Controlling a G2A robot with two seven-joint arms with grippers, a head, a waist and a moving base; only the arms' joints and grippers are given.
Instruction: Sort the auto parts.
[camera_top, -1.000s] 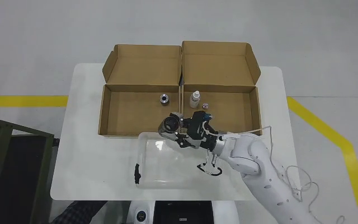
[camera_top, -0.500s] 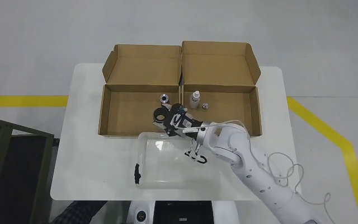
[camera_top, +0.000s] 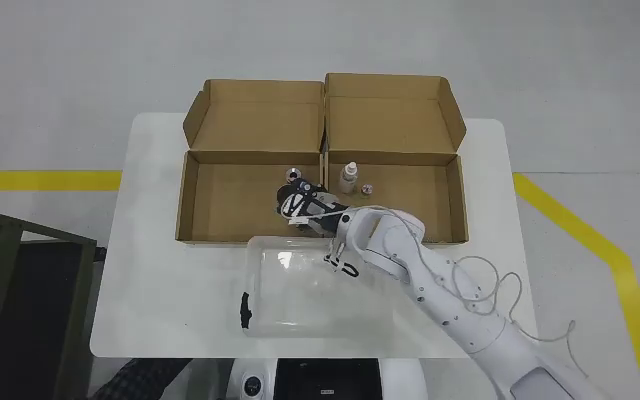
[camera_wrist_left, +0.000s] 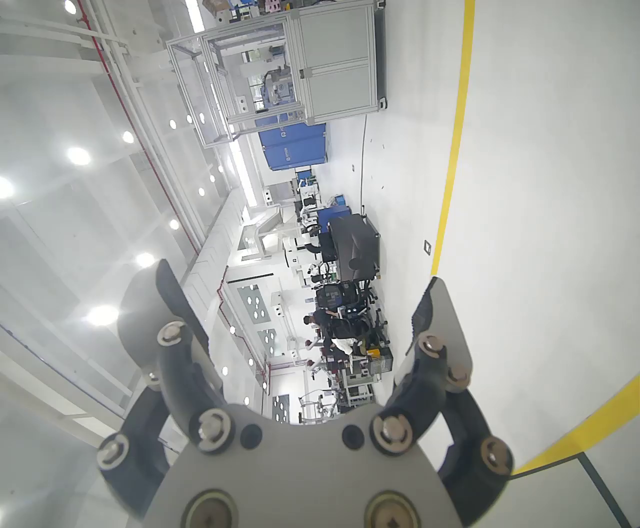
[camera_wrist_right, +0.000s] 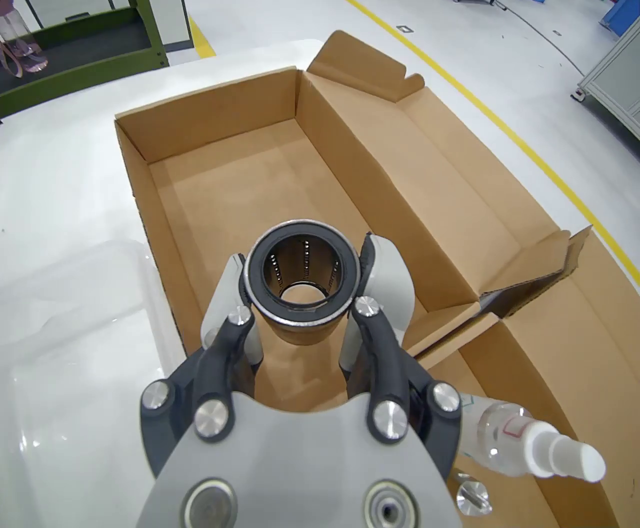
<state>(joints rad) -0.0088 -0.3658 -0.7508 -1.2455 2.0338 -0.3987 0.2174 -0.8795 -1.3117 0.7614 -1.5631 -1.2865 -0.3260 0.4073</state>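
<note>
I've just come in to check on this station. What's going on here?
The right pincer is shut on a bearing and holds it over the left box, where a small metal part lies. A bottle and a round piece sit in the right box. The left pincer is open, holding nothing.

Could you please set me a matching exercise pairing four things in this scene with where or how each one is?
Things:
1 bearing
2 small bottle
3 clear bin
4 left gripper

Places or states:
a open, empty
b in the right box
c held by the right gripper
d on the table, not in a box

Pairs: 1-c, 2-b, 3-d, 4-a
</note>
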